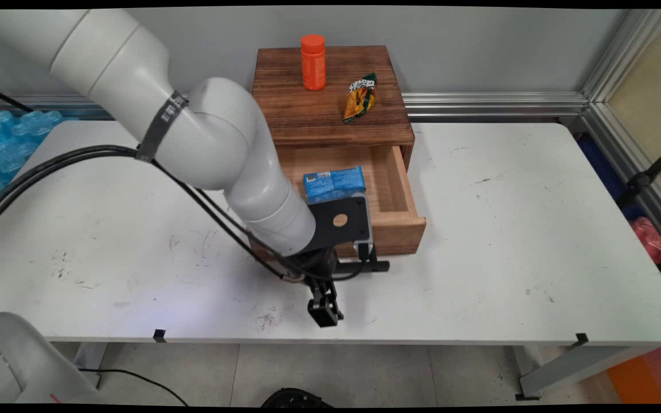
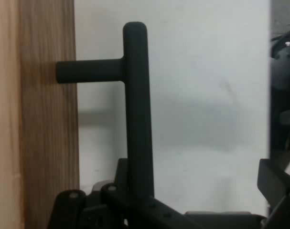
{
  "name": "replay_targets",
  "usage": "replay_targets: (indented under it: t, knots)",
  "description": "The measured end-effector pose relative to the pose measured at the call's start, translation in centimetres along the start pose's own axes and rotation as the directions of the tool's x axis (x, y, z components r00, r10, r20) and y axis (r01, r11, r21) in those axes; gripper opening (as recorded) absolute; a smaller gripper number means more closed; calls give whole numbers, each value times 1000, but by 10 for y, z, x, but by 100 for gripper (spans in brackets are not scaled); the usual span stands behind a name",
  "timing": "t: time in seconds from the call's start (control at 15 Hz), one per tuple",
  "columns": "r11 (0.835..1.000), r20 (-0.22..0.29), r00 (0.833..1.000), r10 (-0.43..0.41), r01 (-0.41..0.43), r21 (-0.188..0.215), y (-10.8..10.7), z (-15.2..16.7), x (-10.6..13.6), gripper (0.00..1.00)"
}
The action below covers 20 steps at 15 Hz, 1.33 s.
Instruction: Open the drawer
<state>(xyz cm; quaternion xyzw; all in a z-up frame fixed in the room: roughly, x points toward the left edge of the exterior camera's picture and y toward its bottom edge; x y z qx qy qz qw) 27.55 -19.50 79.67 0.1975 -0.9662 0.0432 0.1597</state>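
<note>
Before open wooden drawer (image 1: pixel 396 189): tool (image 1: pixel 323 312), round black handle bar (image 2: pixel 136 109).

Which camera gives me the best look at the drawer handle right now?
The hand view: the black handle fills the frame, its bar and one post running into the wooden drawer front. In the main view only a short end of it shows beside the gripper; the arm hides the rest.
</note>
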Motion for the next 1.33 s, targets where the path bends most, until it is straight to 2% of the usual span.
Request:
replay_targets:
  t: [0.73, 1.33]
  knots:
    - [998, -18, 1000, -20, 19, -53, 56, -11, 5, 100]
    - [997, -29, 999, -45, 43, -70, 79, -17, 10, 100]
